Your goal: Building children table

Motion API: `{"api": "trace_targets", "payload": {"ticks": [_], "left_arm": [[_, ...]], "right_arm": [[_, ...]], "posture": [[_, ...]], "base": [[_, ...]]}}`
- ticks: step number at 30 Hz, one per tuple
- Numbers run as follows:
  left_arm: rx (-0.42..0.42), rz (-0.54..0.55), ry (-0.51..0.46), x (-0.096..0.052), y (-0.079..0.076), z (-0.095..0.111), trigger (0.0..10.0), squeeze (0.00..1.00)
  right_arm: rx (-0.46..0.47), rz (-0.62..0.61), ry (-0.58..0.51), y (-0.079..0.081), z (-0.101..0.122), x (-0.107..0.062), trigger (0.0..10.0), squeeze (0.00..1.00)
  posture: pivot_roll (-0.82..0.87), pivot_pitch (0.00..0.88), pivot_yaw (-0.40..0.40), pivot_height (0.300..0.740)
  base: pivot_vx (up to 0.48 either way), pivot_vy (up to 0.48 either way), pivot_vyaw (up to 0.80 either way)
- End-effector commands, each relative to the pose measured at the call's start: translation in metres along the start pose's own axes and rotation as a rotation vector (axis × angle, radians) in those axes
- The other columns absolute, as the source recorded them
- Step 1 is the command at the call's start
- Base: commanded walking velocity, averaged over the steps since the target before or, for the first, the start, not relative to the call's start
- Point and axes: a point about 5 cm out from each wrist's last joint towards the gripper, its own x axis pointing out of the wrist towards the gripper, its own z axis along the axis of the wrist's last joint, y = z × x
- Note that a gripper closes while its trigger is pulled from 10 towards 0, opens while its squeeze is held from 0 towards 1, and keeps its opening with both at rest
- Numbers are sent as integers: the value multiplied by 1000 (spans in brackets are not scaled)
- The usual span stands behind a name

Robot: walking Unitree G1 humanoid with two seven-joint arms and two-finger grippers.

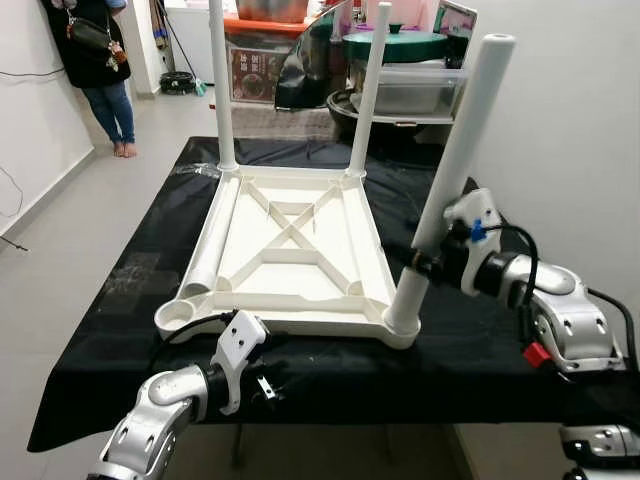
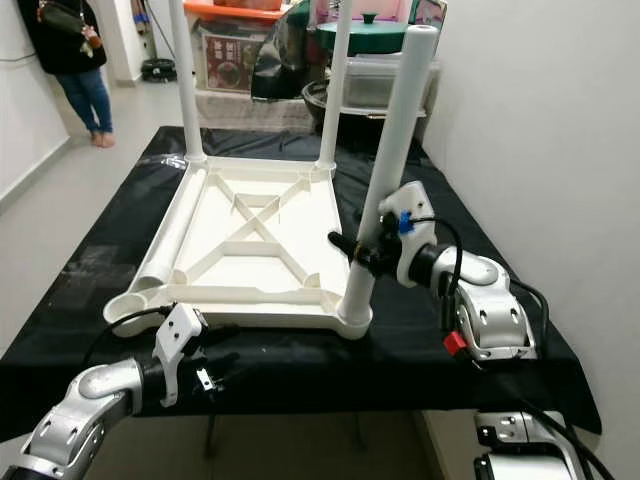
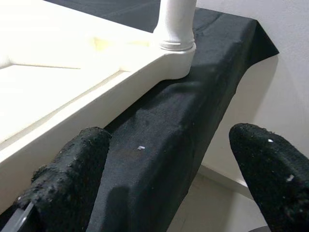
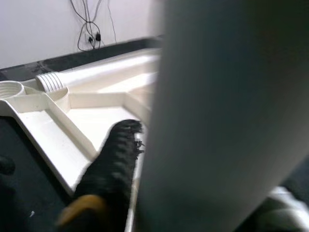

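The black-draped work table (image 1: pixel 120 300) carries the white tabletop (image 1: pixel 290 250) upside down, sockets up so legs drop in. Two legs stand at its 11 and 1 o'clock corners. The right gripper (image 1: pixel 418 262) clamps a third leg (image 1: pixel 450 170) at 4 o'clock, probably seating it. A loose leg (image 1: pixel 210 245) lies along 9 o'clock beside the empty socket (image 1: pixel 176 314). The left gripper (image 1: pixel 262 386) waits, fingers (image 3: pixel 67 179) spread wide.

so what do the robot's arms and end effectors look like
Both arms are glossy silver shells with black joints and loose black cables. The left end effector has white brackets and fuzzy black fingers. The right end effector carries a blue tab, with a red piece on its forearm.
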Motion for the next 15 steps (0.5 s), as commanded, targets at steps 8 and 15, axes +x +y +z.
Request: {"api": "trace_targets", "payload": {"ticks": [8, 15], "left_arm": [[-2, 6, 22, -3, -1, -5, 10000, 0], [-4, -1, 20, -2, -2, -4, 10000, 0]], "right_arm": [[246, -626, -1, -3, -10, 18, 0, 0], [365, -700, 31, 50, -27, 27, 10000, 0]], "posture": [[44, 0, -98, 740], [48, 0, -97, 740]], "base": [[0, 0, 0], [0, 0, 0]]}}
